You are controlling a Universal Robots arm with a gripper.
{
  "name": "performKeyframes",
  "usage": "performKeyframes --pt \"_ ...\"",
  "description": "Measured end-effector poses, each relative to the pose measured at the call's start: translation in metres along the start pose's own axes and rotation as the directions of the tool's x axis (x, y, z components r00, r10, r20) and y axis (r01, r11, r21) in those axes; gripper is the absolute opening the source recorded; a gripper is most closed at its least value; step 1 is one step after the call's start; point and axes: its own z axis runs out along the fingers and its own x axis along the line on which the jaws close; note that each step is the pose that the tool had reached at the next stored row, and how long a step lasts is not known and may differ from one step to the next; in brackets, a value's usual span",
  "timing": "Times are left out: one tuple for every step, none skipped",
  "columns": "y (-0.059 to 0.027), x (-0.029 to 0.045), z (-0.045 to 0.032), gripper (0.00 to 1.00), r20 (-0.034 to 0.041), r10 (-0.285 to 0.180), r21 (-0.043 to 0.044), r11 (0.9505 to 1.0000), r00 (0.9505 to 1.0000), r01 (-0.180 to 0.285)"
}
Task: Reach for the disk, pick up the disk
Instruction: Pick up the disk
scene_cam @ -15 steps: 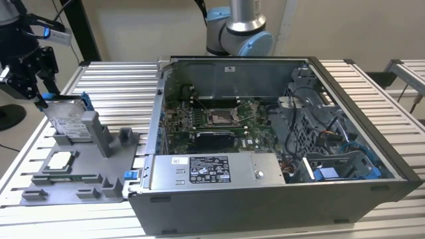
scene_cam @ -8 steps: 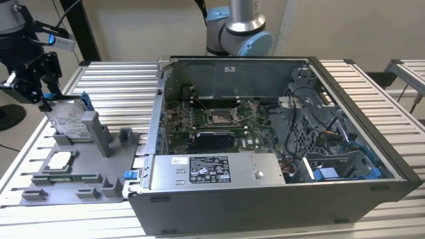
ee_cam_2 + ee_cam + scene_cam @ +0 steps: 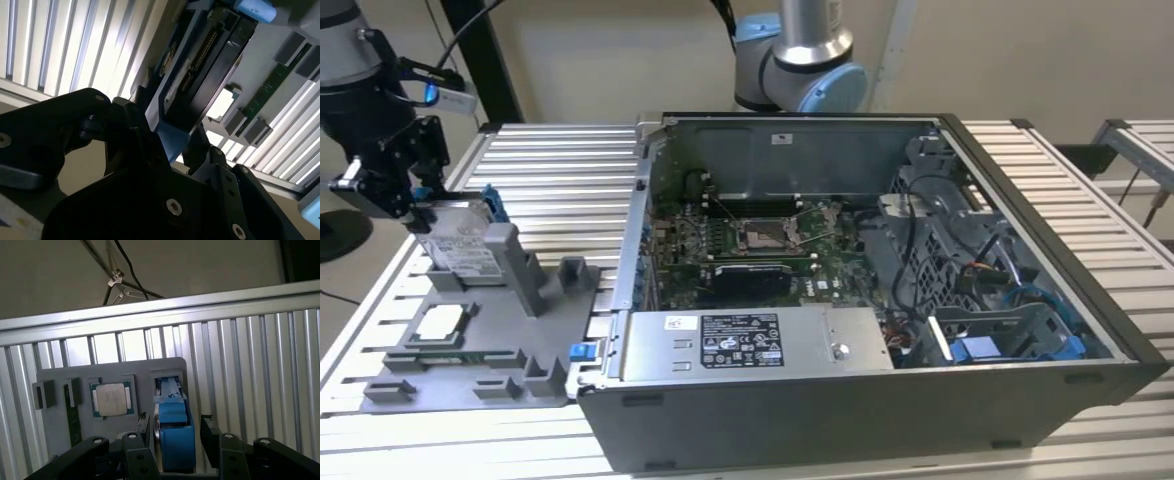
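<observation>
With the gripper spread, its 2 fingers straddling the disk (on edge in a grey holder), best to centre so both close squarely on its flat sides.

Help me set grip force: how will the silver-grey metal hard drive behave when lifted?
Likely rigid: the silver-grey metal hard drive is a flat slab, probably dense. Its blue plastic rails may slip; standing on edge, it could tip.
</observation>
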Motion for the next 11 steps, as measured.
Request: performKeyframes --pt "0.0000 0.0000 0.0019 1.00 0.0001 0.000 0.0002 1.0000 1.0000 0.000" --pt "0.0000 0.0000 0.0037 1.00 0.0001 0.000 0.0001 1.0000 1.0000 0.000" --pt "0.0000 0.0000 0.0055 1.00 0.0000 0.000 0.0001 1.0000 1.0000 0.000" --pt "0.0000 0.0000 0.0073 1.00 0.0000 0.000 0.0001 1.0000 1.0000 0.000" --pt "0.0000 0.0000 0.0091 1.00 0.0000 0.000 0.0000 1.0000 1.0000 0.000" --pt "0.0000 0.0001 0.0110 1.00 0.0000 0.000 0.0000 1.0000 1.0000 0.000" --pt "0.0000 0.0001 0.0129 1.00 0.0000 0.000 0.0000 1.0000 1.0000 0.000" --pt "0.0000 0.0001 0.0145 1.00 0.0001 -0.001 0.0001 1.0000 1.0000 0.001" --pt "0.0000 0.0001 0.0164 1.00 0.0000 -0.001 0.0000 1.0000 1.0000 0.001" --pt "0.0000 0.0001 0.0182 1.00 0.0001 0.000 0.0001 1.0000 1.0000 0.000" --pt "0.0001 0.0001 0.0200 1.00 0.0000 0.000 0.0000 1.0000 1.0000 0.000"
